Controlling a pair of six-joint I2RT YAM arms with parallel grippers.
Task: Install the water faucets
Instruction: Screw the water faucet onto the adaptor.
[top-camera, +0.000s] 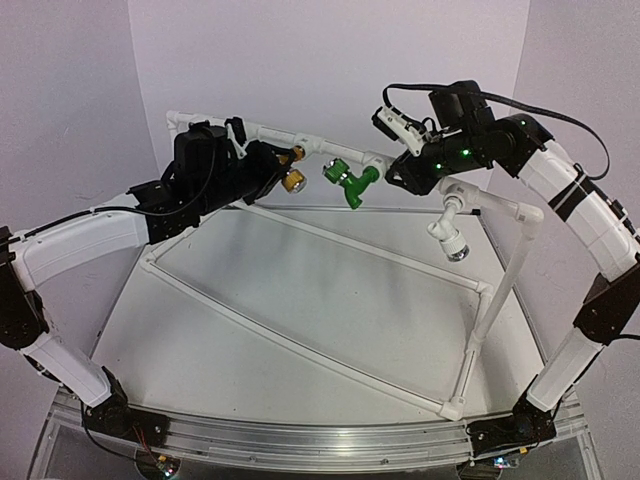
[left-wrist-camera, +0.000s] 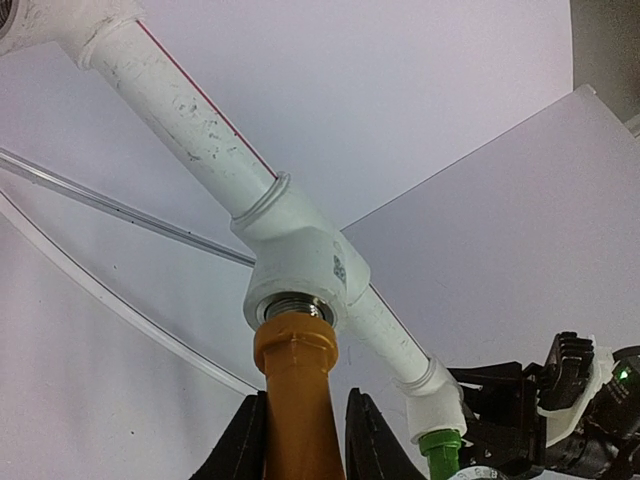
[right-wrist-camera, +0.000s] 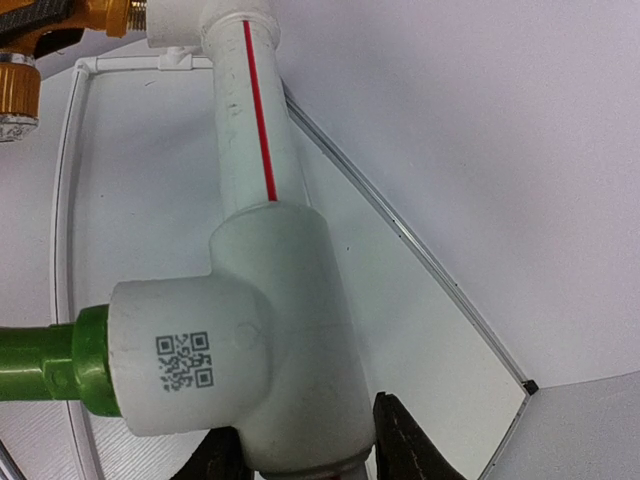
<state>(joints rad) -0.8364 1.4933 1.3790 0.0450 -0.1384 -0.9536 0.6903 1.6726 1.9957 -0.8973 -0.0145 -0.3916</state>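
My left gripper (left-wrist-camera: 300, 445) pinches the orange tap (left-wrist-camera: 295, 370), likely light, stiff and slippery, around its body, while my right gripper (right-wrist-camera: 310, 452) clasps the white pipe joint (right-wrist-camera: 270, 320).

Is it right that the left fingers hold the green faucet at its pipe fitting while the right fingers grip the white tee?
No. The left wrist view shows the left fingers holding the yellow-orange faucet, not the green faucet, at its pipe fitting. The right fingers do grip the white tee.
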